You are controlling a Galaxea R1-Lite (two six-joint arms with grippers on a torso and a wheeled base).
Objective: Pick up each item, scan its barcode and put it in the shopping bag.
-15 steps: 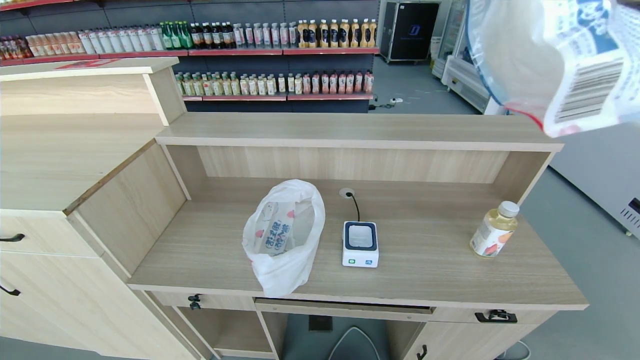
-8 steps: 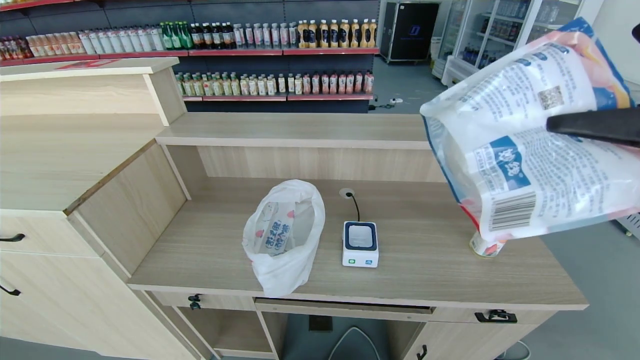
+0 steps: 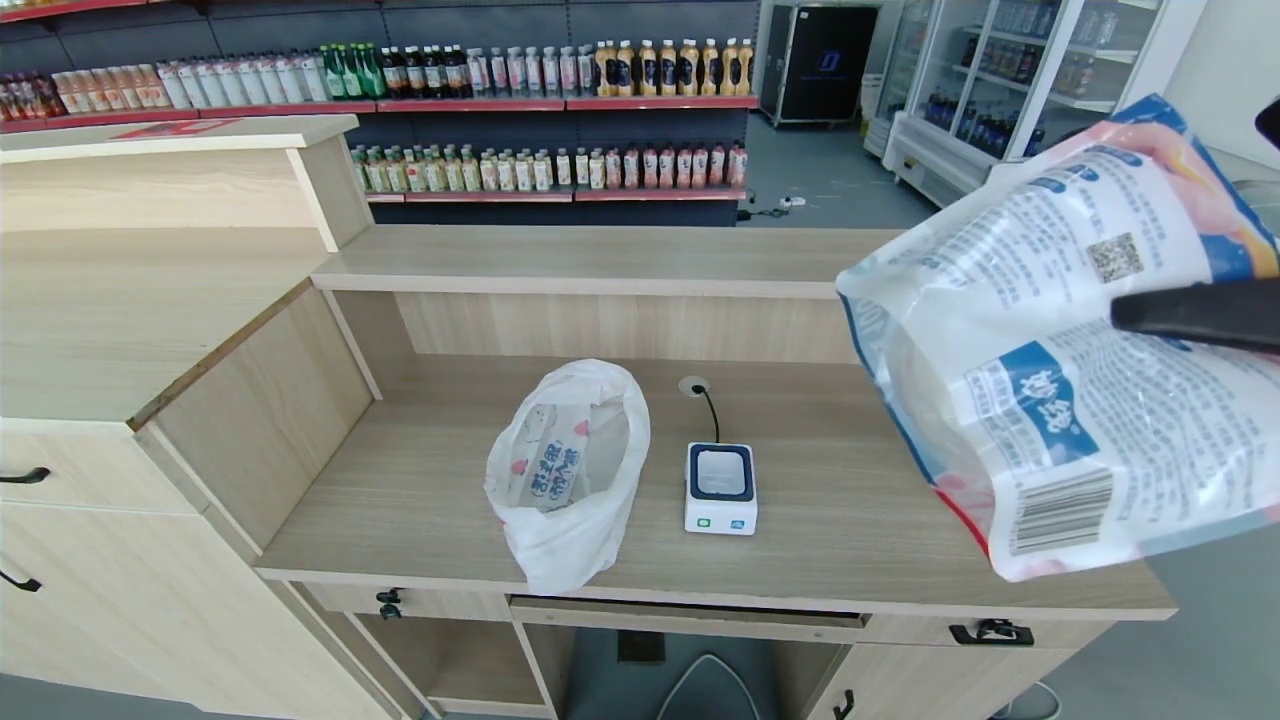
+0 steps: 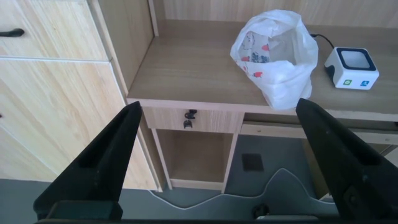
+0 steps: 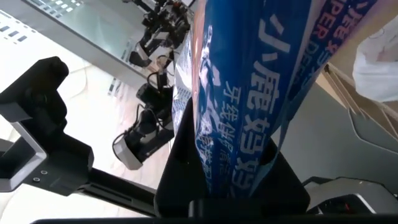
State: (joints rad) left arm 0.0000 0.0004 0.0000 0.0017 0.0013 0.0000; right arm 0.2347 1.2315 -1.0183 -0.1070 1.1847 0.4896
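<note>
Print on a held packet [image 3: 1060, 370], a shopping bag [image 3: 565, 480] and a scanner [image 3: 720, 487].
Right of the scanner, the packet carries a barcode [image 3: 1060, 510], a square code [image 3: 1115, 257], white characters on a blue patch [image 3: 1035, 400] and print too small to read. Left of the scanner, the shopping bag shows dark characters. The scanner's front bears a green mark and a blue mark.
</note>
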